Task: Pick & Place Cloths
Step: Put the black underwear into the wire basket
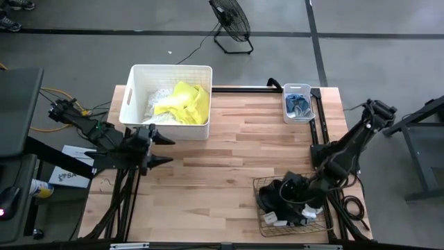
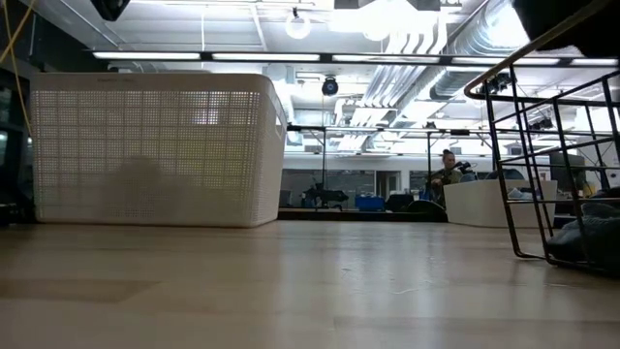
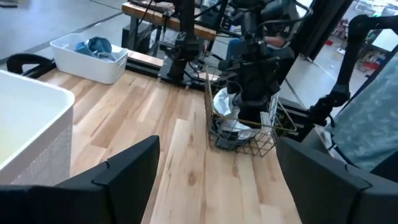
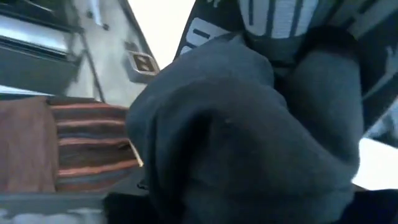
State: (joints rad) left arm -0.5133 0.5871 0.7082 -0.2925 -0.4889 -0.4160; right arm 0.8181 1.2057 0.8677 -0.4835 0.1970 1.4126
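Black cloth (image 4: 249, 137) bunched against right end effector (image 1: 295, 198), seemingly ungripped, inside basket (image 1: 262, 221)

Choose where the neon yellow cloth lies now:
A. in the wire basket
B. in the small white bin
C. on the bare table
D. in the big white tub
D: the high view shows the neon yellow cloth inside the big white tub, near the left gripper.

Left end effector (image 1: 168, 149) hovers with fingers spread; right end effector (image 1: 290, 196) reaches steeply downward.

Two dark jointed arms, black cabling.
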